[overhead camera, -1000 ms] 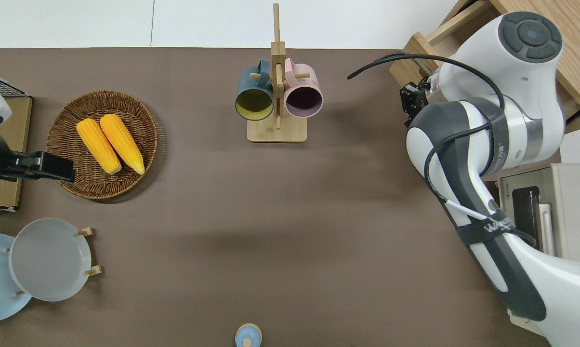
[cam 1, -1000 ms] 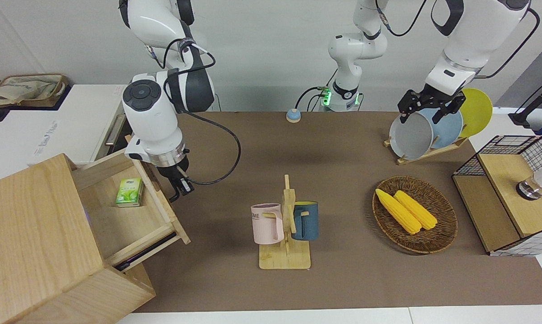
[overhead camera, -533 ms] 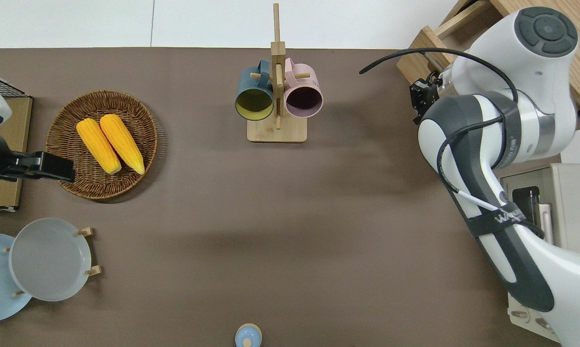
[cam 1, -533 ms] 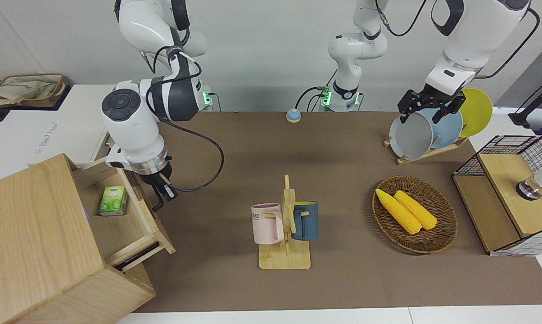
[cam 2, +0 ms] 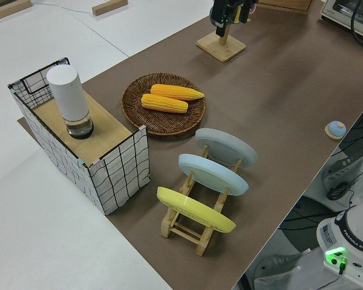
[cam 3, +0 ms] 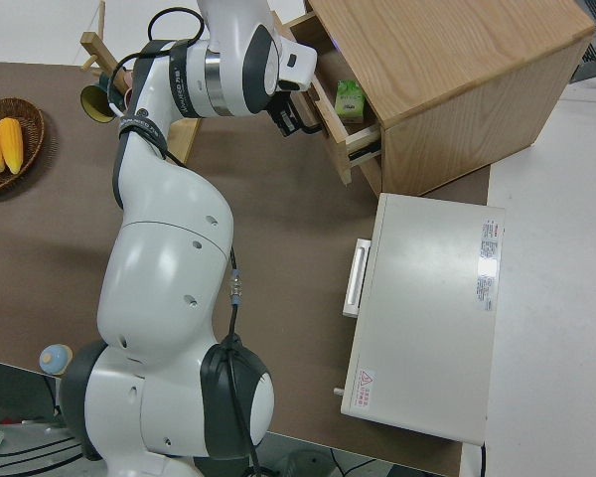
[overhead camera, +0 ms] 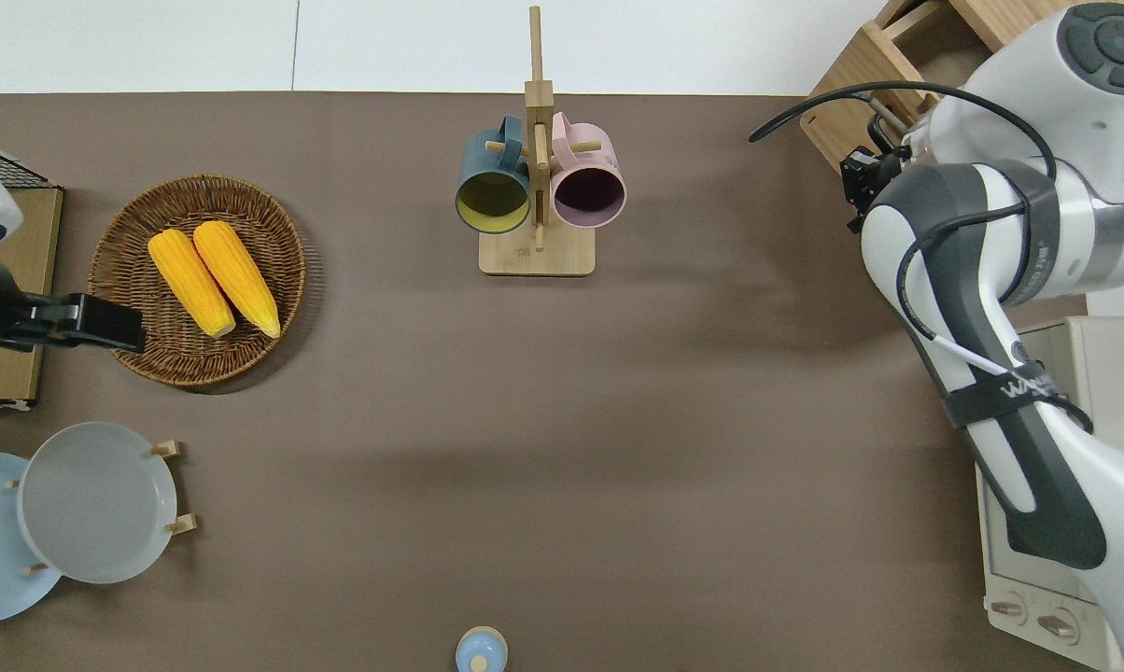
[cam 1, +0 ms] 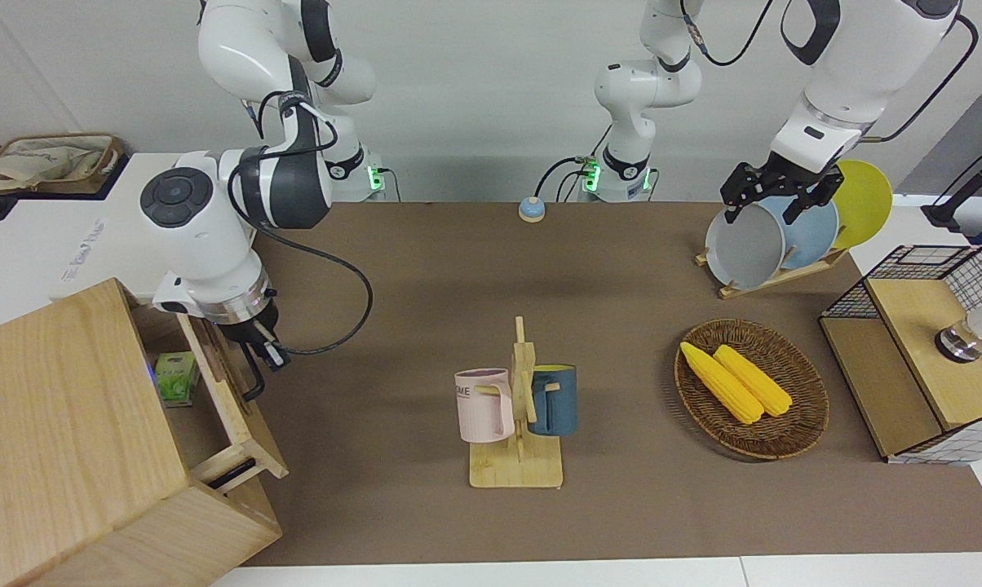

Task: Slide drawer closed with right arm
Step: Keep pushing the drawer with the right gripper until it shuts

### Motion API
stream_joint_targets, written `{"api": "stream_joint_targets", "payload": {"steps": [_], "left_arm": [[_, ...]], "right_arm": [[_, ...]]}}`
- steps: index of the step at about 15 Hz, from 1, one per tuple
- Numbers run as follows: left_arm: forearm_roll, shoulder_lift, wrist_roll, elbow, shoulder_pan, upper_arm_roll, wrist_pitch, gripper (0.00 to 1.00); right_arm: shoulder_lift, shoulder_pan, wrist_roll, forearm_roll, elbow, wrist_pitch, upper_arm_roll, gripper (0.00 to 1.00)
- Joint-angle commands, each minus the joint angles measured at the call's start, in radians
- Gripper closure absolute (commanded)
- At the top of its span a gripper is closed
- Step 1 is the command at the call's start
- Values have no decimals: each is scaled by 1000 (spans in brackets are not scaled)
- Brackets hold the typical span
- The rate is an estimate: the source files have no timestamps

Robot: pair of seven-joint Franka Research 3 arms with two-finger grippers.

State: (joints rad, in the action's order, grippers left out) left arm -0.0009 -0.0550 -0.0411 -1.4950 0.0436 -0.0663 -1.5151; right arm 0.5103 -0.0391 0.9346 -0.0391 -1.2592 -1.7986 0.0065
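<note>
The light-wood drawer [cam 1: 234,416] stands partly out of the pale wood cabinet [cam 1: 59,424] at the right arm's end of the table. A green box [cam 1: 175,377] lies in it, close to the cabinet's edge. The black loop handle [cam 1: 255,381] shows on the drawer front. My right gripper [cam 1: 267,352] is at the handle's end nearer the robots, against the drawer front. It also shows in the overhead view [overhead camera: 859,174] and the right side view [cam 3: 294,118]. Whether it grips the handle I cannot tell. My left arm is parked.
A mug rack [cam 1: 517,469] with a pink and a blue mug stands mid-table. A wicker basket [cam 1: 801,416] holds two corn cobs. A plate rack [cam 1: 780,273], a wire-mesh box [cam 1: 907,359] and a small blue bell [cam 1: 531,209] are there. A white appliance [cam 3: 427,308] sits nearer the robots than the cabinet.
The drawer has slid well into the cabinet, and my right gripper has moved with its front. The green box now lies near the cabinet's edge. The left arm has not moved.
</note>
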Motion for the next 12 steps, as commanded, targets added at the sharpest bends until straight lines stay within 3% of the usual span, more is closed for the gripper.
{"api": "stream_joint_targets", "payload": {"steps": [1,12], "left_arm": [[18,4,10,9,-7,0,18,7],[18,4,10,9,-7,0,18,7]], "right_arm": [[31,73,-59,-19,64,24,58,1000],[37,168,-83,-15,89,25,102,1000]]}}
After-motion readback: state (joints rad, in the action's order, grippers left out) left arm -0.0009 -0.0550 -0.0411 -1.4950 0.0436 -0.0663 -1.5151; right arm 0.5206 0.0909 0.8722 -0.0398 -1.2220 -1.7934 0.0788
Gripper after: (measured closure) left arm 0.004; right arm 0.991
